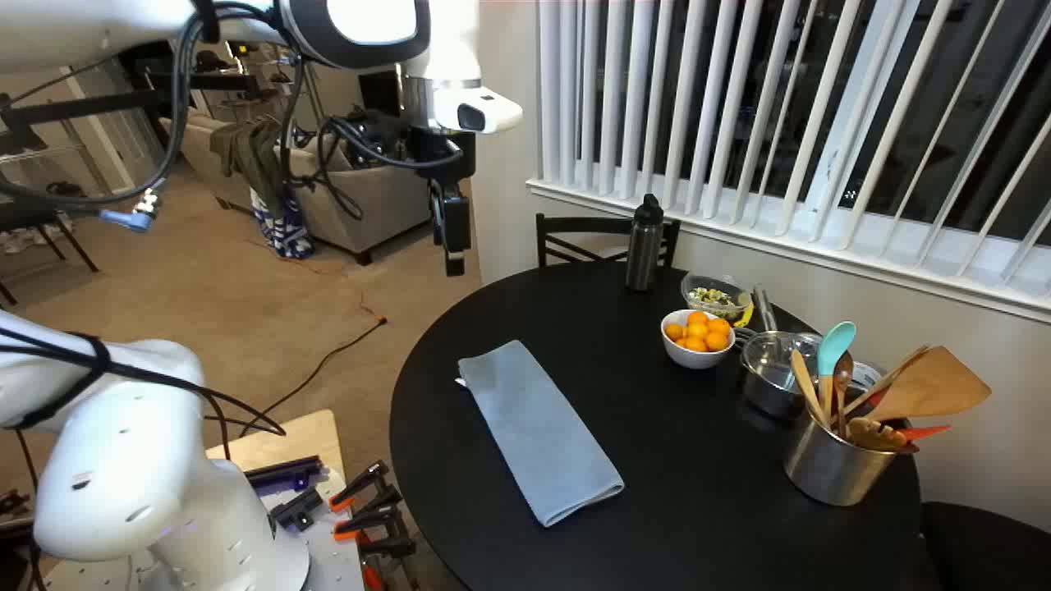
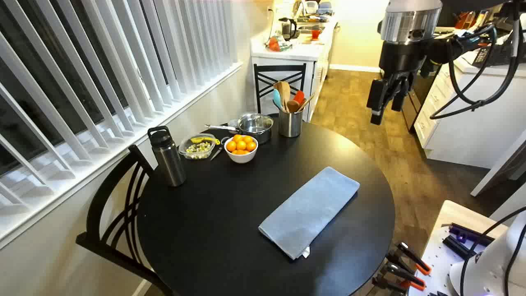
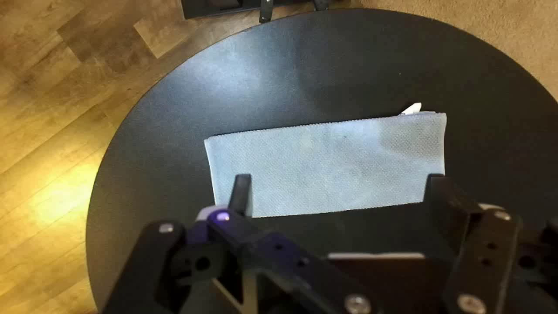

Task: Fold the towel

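Note:
The light blue towel lies flat on the black round table in both exterior views (image 1: 538, 431) (image 2: 310, 211). It forms a long, narrow folded rectangle. In the wrist view the towel (image 3: 327, 157) lies crosswise, with a small white tag (image 3: 412, 108) showing at its far right corner. My gripper is high above the table in both exterior views (image 1: 454, 261) (image 2: 386, 113), well apart from the towel. In the wrist view the gripper (image 3: 339, 176) has its two fingers spread wide with nothing between them. The towel's far edge shows beyond the fingertips.
On the black table (image 1: 681, 509) stand a white bowl of oranges (image 1: 696, 345), a steel bottle (image 1: 644, 246), a clear food container (image 1: 714, 297), a metal pot (image 1: 772, 382) and a steel utensil holder (image 1: 837, 468). A chair (image 2: 119, 222) stands at the table's edge. Clamps (image 1: 374, 509) lie by the robot base.

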Controlling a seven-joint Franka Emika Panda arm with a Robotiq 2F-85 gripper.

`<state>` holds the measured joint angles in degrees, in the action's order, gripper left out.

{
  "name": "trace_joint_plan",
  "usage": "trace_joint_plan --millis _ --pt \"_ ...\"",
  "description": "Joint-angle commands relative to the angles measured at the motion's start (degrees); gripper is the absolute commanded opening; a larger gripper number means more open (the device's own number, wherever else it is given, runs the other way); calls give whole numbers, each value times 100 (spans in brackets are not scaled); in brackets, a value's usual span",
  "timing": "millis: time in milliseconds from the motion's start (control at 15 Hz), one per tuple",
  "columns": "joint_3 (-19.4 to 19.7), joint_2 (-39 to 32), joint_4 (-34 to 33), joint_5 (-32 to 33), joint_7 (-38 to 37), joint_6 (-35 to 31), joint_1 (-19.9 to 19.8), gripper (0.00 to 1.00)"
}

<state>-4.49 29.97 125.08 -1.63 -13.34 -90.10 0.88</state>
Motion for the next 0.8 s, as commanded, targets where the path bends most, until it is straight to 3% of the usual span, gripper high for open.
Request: trace_joint_plan --millis 0,333,733 --pt "-19 -4 -11 -8 11 10 -26 100" --pt "-19 -4 -11 -8 11 10 -26 100" --pt "346 -267 896 118 317 -2882 -207 100"
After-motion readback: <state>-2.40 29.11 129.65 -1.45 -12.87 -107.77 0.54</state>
